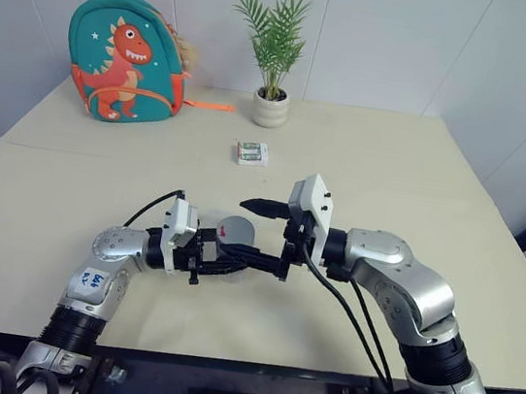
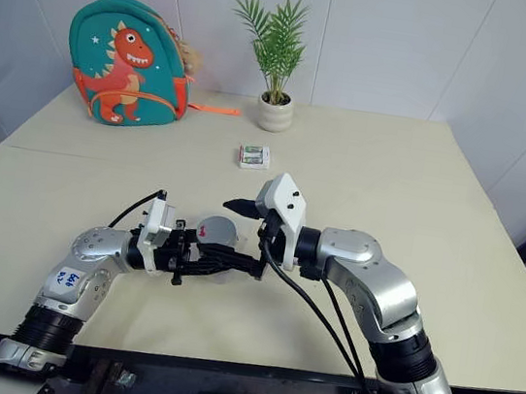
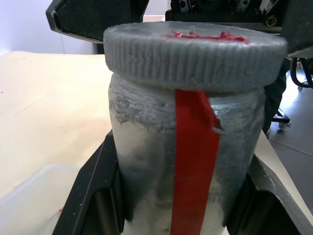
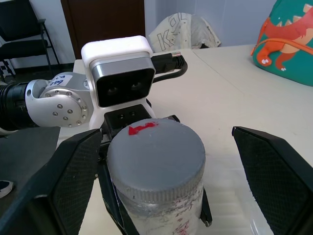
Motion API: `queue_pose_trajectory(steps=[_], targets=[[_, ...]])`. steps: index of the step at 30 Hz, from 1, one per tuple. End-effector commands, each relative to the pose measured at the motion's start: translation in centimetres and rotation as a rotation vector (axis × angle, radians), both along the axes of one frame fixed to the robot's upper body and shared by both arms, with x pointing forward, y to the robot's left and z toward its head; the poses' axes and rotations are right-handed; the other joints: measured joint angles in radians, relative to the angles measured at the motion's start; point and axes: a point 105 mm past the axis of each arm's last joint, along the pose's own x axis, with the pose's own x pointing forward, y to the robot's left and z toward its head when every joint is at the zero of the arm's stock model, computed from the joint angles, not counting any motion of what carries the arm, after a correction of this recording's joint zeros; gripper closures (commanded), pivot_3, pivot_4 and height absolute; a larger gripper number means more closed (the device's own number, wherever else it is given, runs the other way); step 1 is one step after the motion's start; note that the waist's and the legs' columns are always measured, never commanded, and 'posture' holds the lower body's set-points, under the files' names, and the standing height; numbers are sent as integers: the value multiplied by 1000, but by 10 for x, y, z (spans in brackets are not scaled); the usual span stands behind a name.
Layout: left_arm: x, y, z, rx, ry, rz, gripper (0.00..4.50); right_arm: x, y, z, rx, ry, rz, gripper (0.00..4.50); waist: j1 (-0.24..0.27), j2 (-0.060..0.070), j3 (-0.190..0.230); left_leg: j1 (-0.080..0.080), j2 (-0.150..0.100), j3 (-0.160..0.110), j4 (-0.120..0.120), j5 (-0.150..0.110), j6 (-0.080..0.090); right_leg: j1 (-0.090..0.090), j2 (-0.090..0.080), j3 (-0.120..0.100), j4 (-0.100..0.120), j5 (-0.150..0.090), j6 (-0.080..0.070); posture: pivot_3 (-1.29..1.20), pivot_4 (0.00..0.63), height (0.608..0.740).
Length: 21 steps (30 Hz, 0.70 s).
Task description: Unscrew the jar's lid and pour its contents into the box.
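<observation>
The left gripper (image 1: 220, 258) is clamped around the body of the jar (image 3: 188, 161), holding it above the table (image 1: 412, 179) with its fingers (image 3: 100, 196) pressed against either side. The lid (image 4: 155, 159) is on the jar, directly between the right gripper's (image 4: 156, 181) two fingers (image 4: 271, 171), which stand wide apart on either side of it without touching. A red strip runs down the jar's side and a red mark sits on top of the lid; faint reddish print low on the jar is too small to read. A corner of the clear box (image 3: 29, 196) lies on the table below the left gripper. Well beyond both grippers lie a small white-and-green packet (image 1: 252, 153), a potted palm (image 1: 277, 57) and a dinosaur backpack (image 1: 125, 60).
</observation>
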Motion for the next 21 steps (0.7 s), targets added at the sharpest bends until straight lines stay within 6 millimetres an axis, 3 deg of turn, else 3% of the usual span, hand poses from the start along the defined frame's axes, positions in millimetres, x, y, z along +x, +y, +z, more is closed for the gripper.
queue_pose_trajectory(steps=[1, 6, 10, 13, 21], targets=[[-1, 0, 6, -4, -32, 2, 2522, -3, 3, 11, 22, -44, 11, 0, 0, 0, 0, 0, 0, 0, 0, 0, 0, 0, 0, 0, 0, 0, 0, 0, 150, 740], [-1, 0, 7, -8, -36, 9, 2522, -5, 6, 9, 16, -35, 30, 0, 0, 0, 0, -1, 0, 0, 3, 0, 0, 0, 0, 0, 1, 0, 0, 0, 150, 740], [-1, 1, 8, -10, -38, 16, 2522, -6, 7, 6, 8, -33, 38, 939, 0, 0, 0, -1, 0, 0, 3, 0, 0, 0, 0, 0, 1, 0, 0, 0, 150, 740], [-1, 2, 9, -12, -40, 20, 2522, -6, 8, 5, 2, -30, 45, 1963, 0, 0, 0, -1, 0, 0, 3, 0, 0, 0, 0, 0, 2, 0, 0, 0, 150, 740], [-1, 2, 12, -17, -46, 24, 2522, -7, 9, 5, 4, -33, 73, 1985, 0, 0, 0, -1, 0, 0, 3, 0, 0, 0, 0, 0, 2, 0, 0, 0, 150, 740]])
